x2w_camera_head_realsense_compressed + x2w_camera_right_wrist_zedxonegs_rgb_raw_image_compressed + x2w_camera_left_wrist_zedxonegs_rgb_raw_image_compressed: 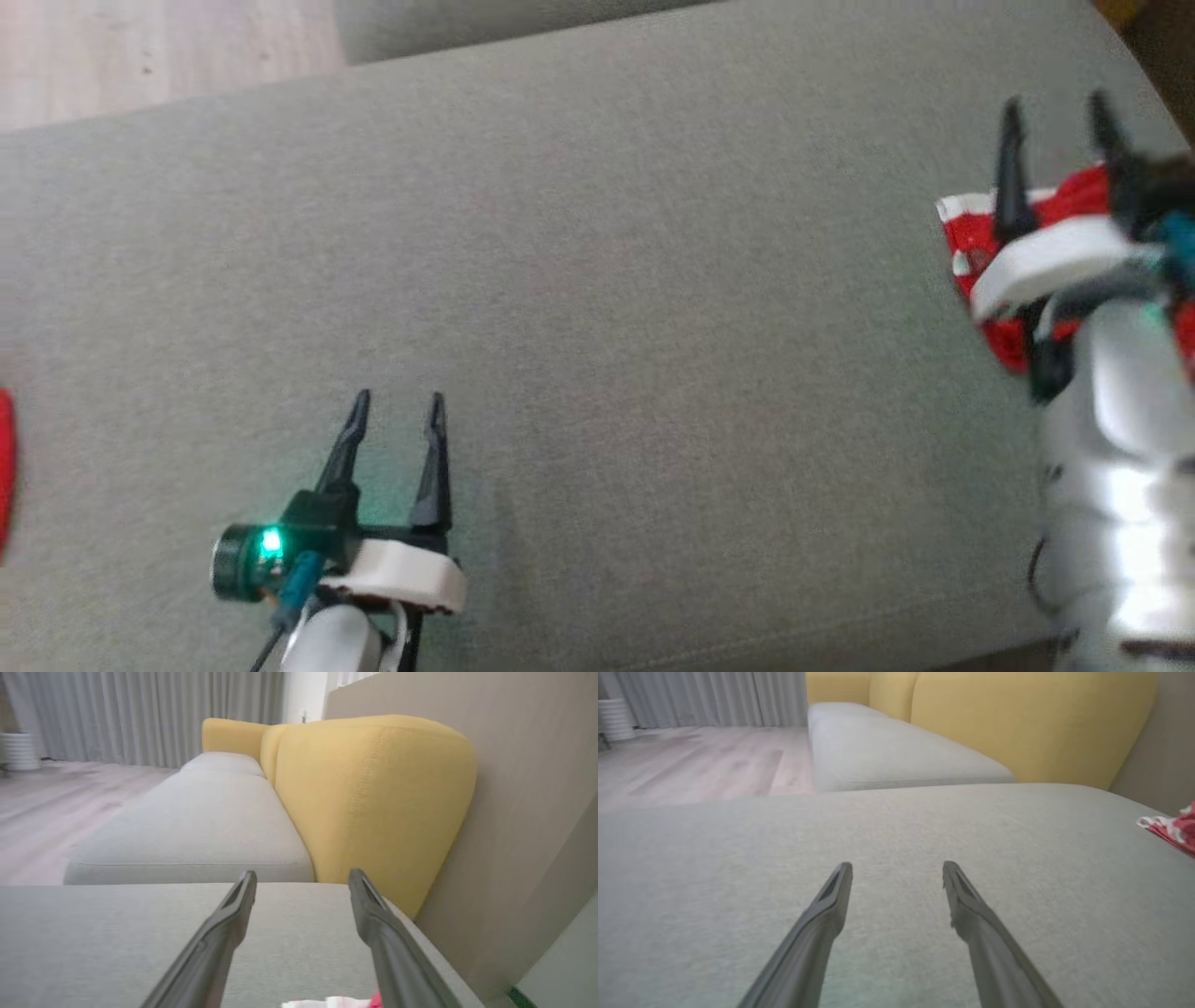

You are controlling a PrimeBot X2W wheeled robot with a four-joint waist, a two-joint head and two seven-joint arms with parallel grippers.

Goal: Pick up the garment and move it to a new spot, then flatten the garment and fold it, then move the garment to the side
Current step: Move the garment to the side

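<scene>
Much bare grey cushion [653, 280], red garment [1074, 201] at right edge

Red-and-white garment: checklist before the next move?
1. Fingers of right gripper apart, nothing clamped: ok.
2. Fingers of left gripper apart, empty, over bare cushion: ok.
3. Red-and-white patterned fabric garment lying on the grey fabric sofa cushion, at its right side: ok.
4. Garment neatly folded: cannot tell, mostly hidden.
5. Right fingers free of the cloth for retreat: ok, they sit well above it.
</scene>
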